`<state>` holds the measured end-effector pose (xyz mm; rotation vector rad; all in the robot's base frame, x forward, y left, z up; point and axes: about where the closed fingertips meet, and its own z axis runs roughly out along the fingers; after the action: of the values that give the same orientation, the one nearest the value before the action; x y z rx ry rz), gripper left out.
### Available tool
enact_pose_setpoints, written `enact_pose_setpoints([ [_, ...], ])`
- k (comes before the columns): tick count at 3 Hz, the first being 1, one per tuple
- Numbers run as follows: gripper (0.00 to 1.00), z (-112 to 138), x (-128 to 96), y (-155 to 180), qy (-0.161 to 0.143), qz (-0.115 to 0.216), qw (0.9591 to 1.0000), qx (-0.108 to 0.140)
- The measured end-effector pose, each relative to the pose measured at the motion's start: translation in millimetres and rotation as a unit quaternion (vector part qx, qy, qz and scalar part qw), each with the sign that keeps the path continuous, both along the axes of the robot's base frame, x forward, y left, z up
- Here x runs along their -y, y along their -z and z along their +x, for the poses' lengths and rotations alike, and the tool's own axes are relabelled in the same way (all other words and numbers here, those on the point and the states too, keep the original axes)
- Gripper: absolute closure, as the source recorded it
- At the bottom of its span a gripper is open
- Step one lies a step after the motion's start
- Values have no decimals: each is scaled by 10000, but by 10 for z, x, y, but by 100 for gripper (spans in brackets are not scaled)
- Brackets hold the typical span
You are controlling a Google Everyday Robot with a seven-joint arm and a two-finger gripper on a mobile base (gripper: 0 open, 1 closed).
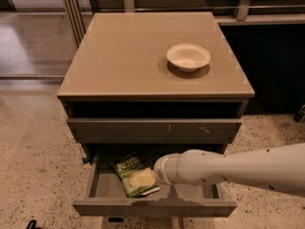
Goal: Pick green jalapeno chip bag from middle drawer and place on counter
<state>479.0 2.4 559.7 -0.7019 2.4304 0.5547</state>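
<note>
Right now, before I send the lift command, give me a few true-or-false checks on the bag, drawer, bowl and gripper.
1. The bag lies inside the open drawer. True.
2. The bowl sits in the drawer beside the bag. False: it stands on the counter.
3. The gripper is down in the drawer, at the bag. True.
4. The bag is already on the counter. False: it is in the drawer, and only the bowl is on the counter.
</note>
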Motion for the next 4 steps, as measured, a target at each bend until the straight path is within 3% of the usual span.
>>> enact_pose_setpoints([
  [1, 0, 0, 0, 1, 0, 1, 10000, -1],
  [3, 0, 132, 42, 509, 71, 359, 9988, -319],
  [4, 0, 218, -3, 661, 96, 434, 9984, -353],
])
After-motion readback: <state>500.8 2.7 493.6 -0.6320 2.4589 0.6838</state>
